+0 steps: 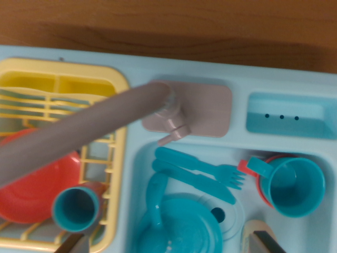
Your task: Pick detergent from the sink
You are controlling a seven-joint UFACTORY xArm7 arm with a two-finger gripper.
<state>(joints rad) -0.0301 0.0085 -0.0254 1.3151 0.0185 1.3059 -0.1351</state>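
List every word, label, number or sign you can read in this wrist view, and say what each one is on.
None can be read. The blurred picture shows no print on the faucet, the yellow dish rack, the teal mug, the fork or the sink. The three dark dots in the soap tray are marks or holes, not characters. The object at the bottom edge shows no label.

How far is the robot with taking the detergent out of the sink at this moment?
Nothing looks done yet: the fingers stand wide apart at the bottom edge and hold nothing. In hand: the wrist camera looks down into the sink, over the teal fork and teal cup. A cream object beside one finger may be the detergent, but it is cut off. Left: lower, close, lift out.
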